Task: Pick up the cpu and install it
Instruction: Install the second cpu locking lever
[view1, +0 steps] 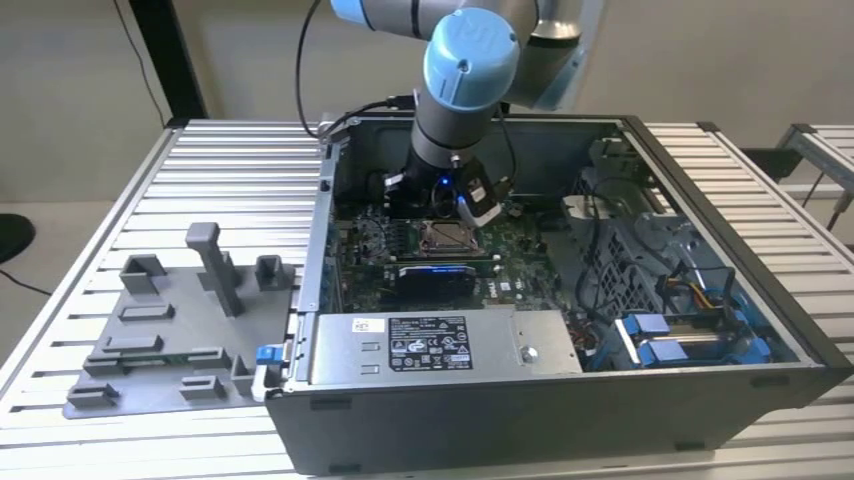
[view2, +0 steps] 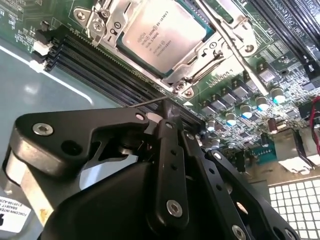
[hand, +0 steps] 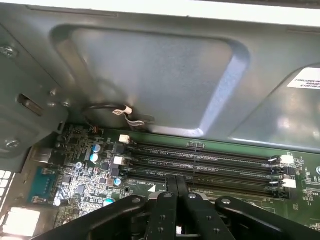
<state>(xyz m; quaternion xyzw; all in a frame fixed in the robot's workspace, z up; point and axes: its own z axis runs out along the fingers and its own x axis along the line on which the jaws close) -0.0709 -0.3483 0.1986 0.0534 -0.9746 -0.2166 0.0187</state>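
**CPU seated in socket, pincer closed and empty**

The cpu (view2: 161, 36) lies flat inside the socket frame (view2: 220, 37) on the green board (view1: 514, 240) of the open computer case (view1: 694, 300). The pincer (hand: 176, 186) hangs just above the memory slots (hand: 210, 162) beside the socket, fingertips pressed together, gripping nothing

Even, soft light fills the exterior view; the open dark grey metal computer case (view1: 561, 400) is shadowed inside. In the second wrist view, glare whitens the pale silver-grey square cpu (view2: 162, 32), and the black gripper (view2: 167, 132) beside it is fairly sharp.
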